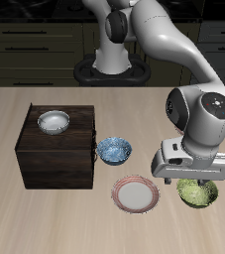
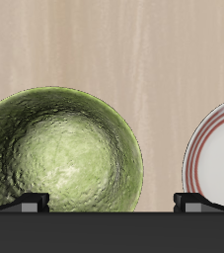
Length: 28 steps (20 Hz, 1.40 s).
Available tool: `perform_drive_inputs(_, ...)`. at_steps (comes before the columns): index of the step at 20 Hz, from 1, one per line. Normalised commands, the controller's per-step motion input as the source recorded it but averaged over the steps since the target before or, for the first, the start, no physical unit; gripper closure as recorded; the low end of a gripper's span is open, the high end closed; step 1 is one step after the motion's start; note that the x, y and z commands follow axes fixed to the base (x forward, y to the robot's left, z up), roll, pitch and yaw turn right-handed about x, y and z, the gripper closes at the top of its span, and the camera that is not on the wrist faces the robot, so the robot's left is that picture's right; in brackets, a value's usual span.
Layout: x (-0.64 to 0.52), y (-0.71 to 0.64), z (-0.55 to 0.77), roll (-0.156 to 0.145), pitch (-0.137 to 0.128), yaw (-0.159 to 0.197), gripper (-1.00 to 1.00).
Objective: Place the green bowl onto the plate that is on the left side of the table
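Dark kitchen cabinets close off the back of the scene, and in front of them a pale wooden table (image 1: 45, 109) fills the exterior view. On it stands a dark brown wooden box (image 1: 55, 149) with a white bowl (image 1: 54, 121) resting on its top. Just beside the box, nearer the middle of the table, sits a blue patterned bowl (image 1: 114, 150). Closer to the table's front edge lies the plate (image 1: 137, 194), pinkish-red at the rim and pale in the centre, with nothing on it. Near the plate, on the side away from the box, the green bowl (image 1: 198, 192) rests on the table, partly hidden by the gripper (image 1: 190, 177) that hangs directly above it. The white arm (image 1: 168, 45) curves down from its base at the table's back.

From the wrist view, the green bowl (image 2: 60, 150) shows its mottled, glossy hollow on the wood grain, with the plate (image 2: 215, 153) near it but apart, cut off at the frame's edge. The two dark fingertips (image 2: 30, 203) stand wide apart, touching nothing; one lies over the bowl's hollow, the other (image 2: 194, 202) over the bare table between bowl and plate.
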Motion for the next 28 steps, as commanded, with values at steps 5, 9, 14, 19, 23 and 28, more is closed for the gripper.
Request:
perform_drive_inputs(5,0.01,-0.01,-0.28,0.002,0.043,-0.013,-1.00)
perform_drive_inputs(9,-0.01,-0.01,-0.28,0.031,0.019,0.004,1.00)
perform_drive_inputs(14,0.03,-0.07,-0.02,-0.002,0.006,-0.013,1.00)
perform_drive_inputs(19,-0.02,-0.05,0.14,-0.002,-0.018,-0.004,1.00)
perform_drive_inputs(23,-0.09,0.04,0.32,0.007,-0.069,-0.001,1.00)
perform_drive_inputs(28,-0.13,0.01,0.32,-0.005,-0.051,-0.010,1.00)
